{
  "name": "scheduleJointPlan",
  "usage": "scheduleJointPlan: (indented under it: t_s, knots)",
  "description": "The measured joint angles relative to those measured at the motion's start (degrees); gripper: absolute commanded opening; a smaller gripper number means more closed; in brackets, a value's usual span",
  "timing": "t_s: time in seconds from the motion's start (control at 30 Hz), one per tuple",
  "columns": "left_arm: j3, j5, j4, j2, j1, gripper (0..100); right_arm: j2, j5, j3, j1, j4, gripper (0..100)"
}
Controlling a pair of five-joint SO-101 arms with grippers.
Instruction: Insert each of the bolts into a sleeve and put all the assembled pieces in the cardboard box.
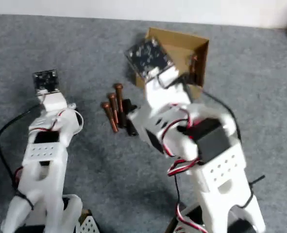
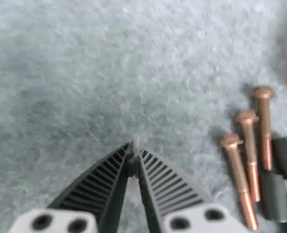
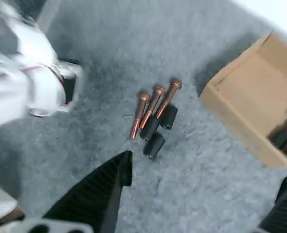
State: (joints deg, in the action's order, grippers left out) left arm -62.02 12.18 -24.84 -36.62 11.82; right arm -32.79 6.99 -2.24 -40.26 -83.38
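Three copper bolts (image 1: pixel 113 109) lie side by side on the grey felt, with three black sleeves (image 1: pixel 129 116) right beside their tips. In the left wrist view my left gripper (image 2: pixel 133 148) is shut and empty, low over bare felt a short way from the bolts (image 2: pixel 250 155) and sleeves (image 2: pixel 275 194). My right gripper (image 3: pixel 209 170) hangs open and empty above the felt between the sleeves (image 3: pixel 154 144) and the cardboard box (image 3: pixel 260 97). One bolt-in-sleeve piece (image 3: pixel 285 135) lies inside the box (image 1: pixel 201 48).
The left arm (image 1: pixel 48 141) stands left of the bolts, and the right arm (image 1: pixel 192 131) rises between the bolts and the box. A white wall edge runs along the far side of the table.
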Motion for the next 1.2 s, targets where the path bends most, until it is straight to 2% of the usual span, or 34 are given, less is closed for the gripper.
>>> scheduleJointPlan:
  t_s: [0.2, 0.33, 0.5, 0.73, 0.97, 1.2]
  knots:
    - [-4.13, 0.00, 0.62, -6.42, -0.09, 1, -3.52, -0.09, -36.66, -1.23, 24.62, 41.4]
    - [-4.57, 0.00, 0.79, -8.00, 0.00, 1, -0.35, -4.66, -46.33, -3.69, 38.59, 41.4]
    - [-4.57, 0.00, 0.79, -8.26, -0.09, 1, 8.18, -10.29, -44.66, -4.48, 46.51, 41.4]
    - [-4.57, 0.00, 0.88, -8.09, 0.00, 1, 26.20, -14.95, -31.47, -4.66, 48.18, 41.4]
    - [-4.57, 0.00, 1.05, -7.82, 0.00, 1, 41.49, -15.65, -24.18, -4.66, 48.35, 41.4]
    - [-4.57, 0.00, 1.05, -7.82, 0.00, 1, 45.54, -15.82, -22.77, -3.52, 48.35, 41.4]
